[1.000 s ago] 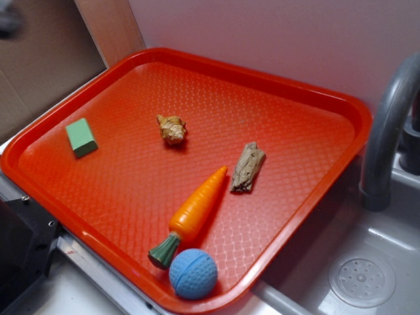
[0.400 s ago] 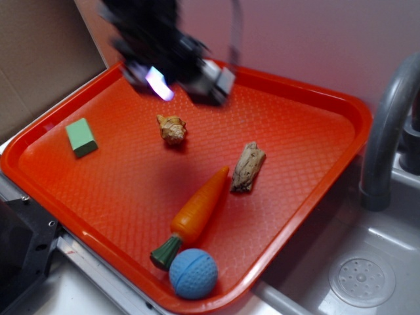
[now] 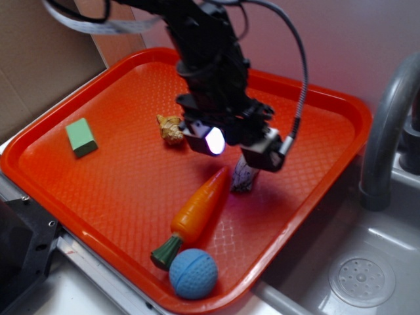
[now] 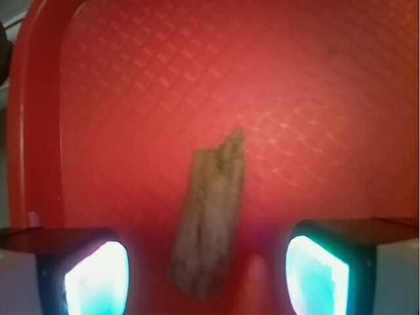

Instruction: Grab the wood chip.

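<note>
The wood chip (image 3: 244, 177), a small grey-brown fibrous piece, lies on the orange tray (image 3: 354, 111), mostly hidden under my gripper in the exterior view. In the wrist view the wood chip (image 4: 210, 216) lies lengthwise on the tray (image 4: 295, 98). My gripper (image 3: 239, 149) hovers right over the chip. It is open, and in the wrist view the gripper (image 4: 207, 279) has one glowing pad (image 4: 98, 279) left of the chip's near end and the other right of it, both apart from it.
A toy carrot (image 3: 197, 210) lies just left of the chip, with a blue ball (image 3: 193, 273) at the tray's near corner. A tan shell-like lump (image 3: 170, 129) and a green block (image 3: 81, 137) lie further left. A grey faucet (image 3: 387, 131) and sink (image 3: 361, 275) are to the right.
The arm has come in from the back left of the tray and moved right and down, so the gripper now hovers over the wood chip. The objects have not moved.
</note>
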`<move>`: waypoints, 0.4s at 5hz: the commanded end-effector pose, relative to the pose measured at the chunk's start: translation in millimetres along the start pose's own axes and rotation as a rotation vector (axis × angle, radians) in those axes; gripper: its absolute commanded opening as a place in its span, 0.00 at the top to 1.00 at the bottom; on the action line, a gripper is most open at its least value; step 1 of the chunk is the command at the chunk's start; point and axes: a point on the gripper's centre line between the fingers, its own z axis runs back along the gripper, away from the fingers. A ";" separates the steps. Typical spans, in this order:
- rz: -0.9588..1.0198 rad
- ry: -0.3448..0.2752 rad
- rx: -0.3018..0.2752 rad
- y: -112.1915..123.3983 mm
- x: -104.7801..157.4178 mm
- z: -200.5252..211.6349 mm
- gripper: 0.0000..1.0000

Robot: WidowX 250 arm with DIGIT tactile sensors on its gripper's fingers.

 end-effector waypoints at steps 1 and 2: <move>-0.035 -0.052 0.074 -19.8 10.0 -11.7 0.00; -0.008 -0.042 0.102 -12.9 14.5 -16.9 0.18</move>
